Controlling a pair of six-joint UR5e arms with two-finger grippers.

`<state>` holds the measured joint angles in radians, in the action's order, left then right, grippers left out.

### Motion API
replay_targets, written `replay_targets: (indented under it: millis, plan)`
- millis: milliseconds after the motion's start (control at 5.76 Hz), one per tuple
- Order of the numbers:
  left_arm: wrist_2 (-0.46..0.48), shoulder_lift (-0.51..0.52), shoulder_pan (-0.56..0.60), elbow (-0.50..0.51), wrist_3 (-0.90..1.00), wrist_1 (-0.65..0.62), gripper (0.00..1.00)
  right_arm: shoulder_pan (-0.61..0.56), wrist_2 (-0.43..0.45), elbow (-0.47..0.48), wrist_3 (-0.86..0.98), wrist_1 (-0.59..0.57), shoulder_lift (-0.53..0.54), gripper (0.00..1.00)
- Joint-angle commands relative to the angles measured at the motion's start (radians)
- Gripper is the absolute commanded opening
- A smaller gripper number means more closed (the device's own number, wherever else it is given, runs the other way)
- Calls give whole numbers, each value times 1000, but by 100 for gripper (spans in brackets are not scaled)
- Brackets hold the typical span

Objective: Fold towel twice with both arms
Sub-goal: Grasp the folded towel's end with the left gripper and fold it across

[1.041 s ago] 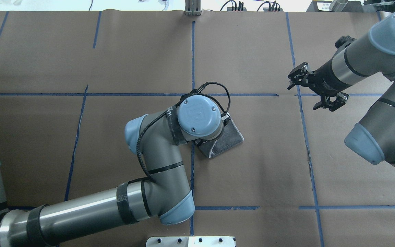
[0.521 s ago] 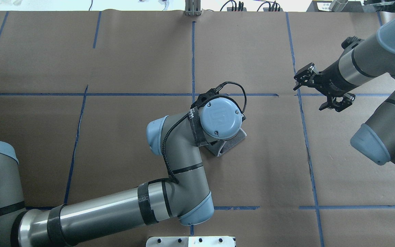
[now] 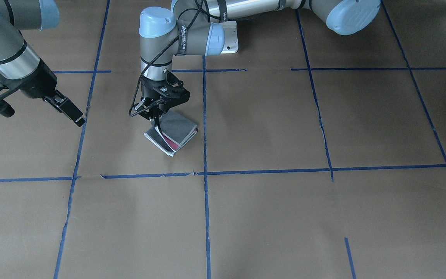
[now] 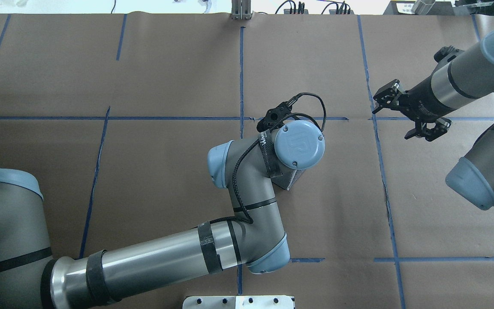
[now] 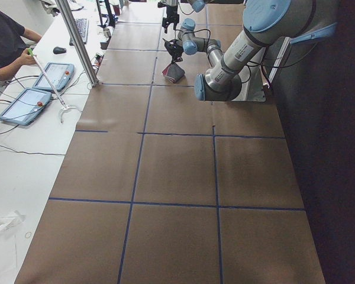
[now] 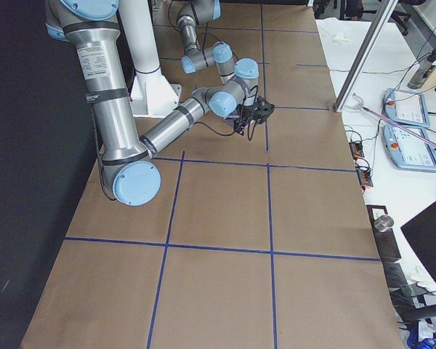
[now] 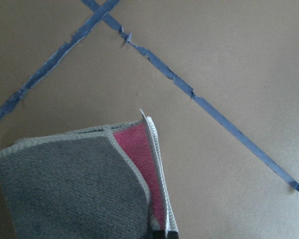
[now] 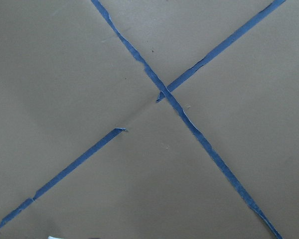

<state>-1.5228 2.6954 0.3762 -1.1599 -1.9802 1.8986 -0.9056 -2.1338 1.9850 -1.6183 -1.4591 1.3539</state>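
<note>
The towel (image 3: 176, 130) lies folded on the brown paper, grey face up, with a strip of pink showing at its open edge. In the left wrist view the towel (image 7: 65, 184) shows grey with the pink layer beside it and a pale border. My left gripper (image 3: 157, 121) points down at a slight tilt and is shut on the towel's upper layer at its edge, holding it a little raised. In the overhead view only a corner of the towel (image 4: 292, 181) shows under the left wrist. My right gripper (image 4: 390, 124) is open and empty, above the table well to the towel's right.
Blue tape lines (image 4: 241, 77) divide the paper-covered table (image 4: 101, 77) into squares. The right wrist view shows only a tape crossing (image 8: 162, 94). A metal post (image 4: 241, 10) and cables stand at the far edge. An operator (image 5: 6, 41) with tablets sits beyond the table.
My left arm has moved to the right, carrying the gripped towel layer over the rest, so less towel shows from above. My right gripper has drawn back to the right, still open.
</note>
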Motion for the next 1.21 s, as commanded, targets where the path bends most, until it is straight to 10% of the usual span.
replay_targets:
  millis: [0,521,1041]
  plan:
    - [55,29,1,102,99,104,99,-3,3,21,2,5,27,100]
    - [29,-44,4,-105,113,97,100,-16,0,64,18,6,83,100]
    - [-205,-382,137,-590,394,-135,100,-48,-46,54,405,-3,111,100]
